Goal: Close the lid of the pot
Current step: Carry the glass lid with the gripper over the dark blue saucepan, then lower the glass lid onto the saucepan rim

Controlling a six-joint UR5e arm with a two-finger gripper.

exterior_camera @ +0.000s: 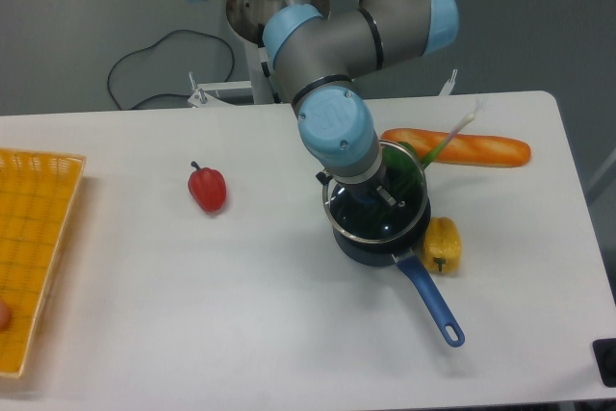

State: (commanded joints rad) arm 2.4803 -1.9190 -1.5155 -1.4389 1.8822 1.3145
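Observation:
The dark pot (371, 248) stands on the white table right of centre, its long blue handle (431, 306) pointing to the front right. The clear glass pot lid (397, 207) with a thin metal rim hangs just above the pot, nearly lined up with its rim. My gripper (368, 201) reaches down onto the lid's centre and is shut on it; the wrist hides the fingers and the knob. I cannot tell whether the lid touches the pot.
A yellow pepper (443, 244) sits against the pot's right side. A green pepper (400, 156) and a long bread loaf (462, 148) lie behind it. A red pepper (207, 188) is to the left, and a yellow basket (34, 238) at the far left edge.

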